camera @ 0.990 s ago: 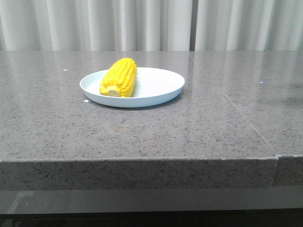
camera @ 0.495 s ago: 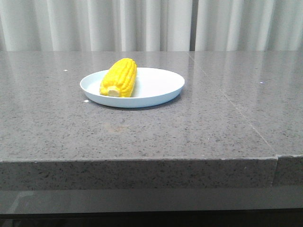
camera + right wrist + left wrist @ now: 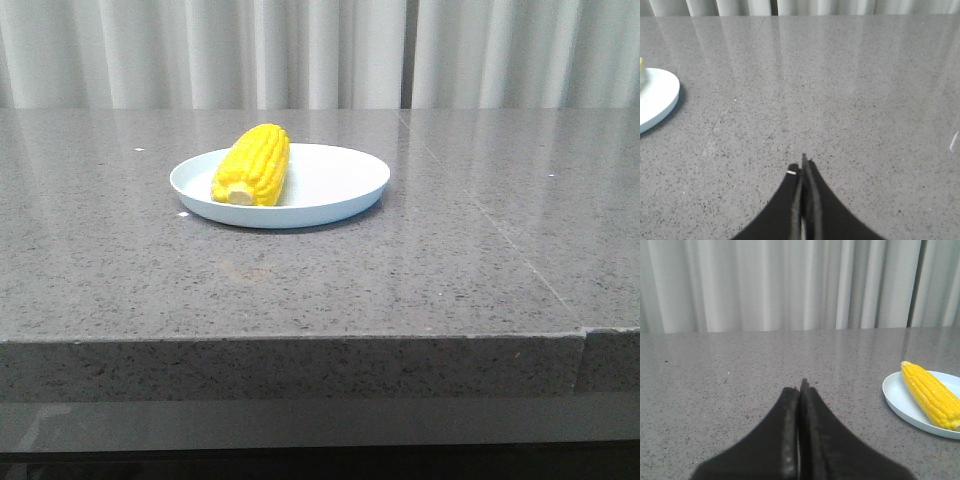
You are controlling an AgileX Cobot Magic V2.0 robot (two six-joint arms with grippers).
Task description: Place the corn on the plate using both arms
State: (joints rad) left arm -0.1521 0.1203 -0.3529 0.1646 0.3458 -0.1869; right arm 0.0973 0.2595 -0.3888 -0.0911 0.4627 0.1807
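Note:
The yellow corn [image 3: 253, 163] lies on the left half of the pale blue plate [image 3: 335, 185], cut end toward the front. No gripper shows in the front view. In the left wrist view my left gripper [image 3: 800, 387] is shut and empty above bare table, with the plate [image 3: 900, 402] and the corn [image 3: 932, 395] off to its side. In the right wrist view my right gripper [image 3: 803, 165] is shut and empty over the table. The plate's rim [image 3: 660, 100] shows at the picture's edge, well apart from it.
The plate stands on a grey speckled stone table [image 3: 400, 280] with a seam [image 3: 500, 235] running toward the front right. White curtains [image 3: 320, 50] hang behind the far edge.

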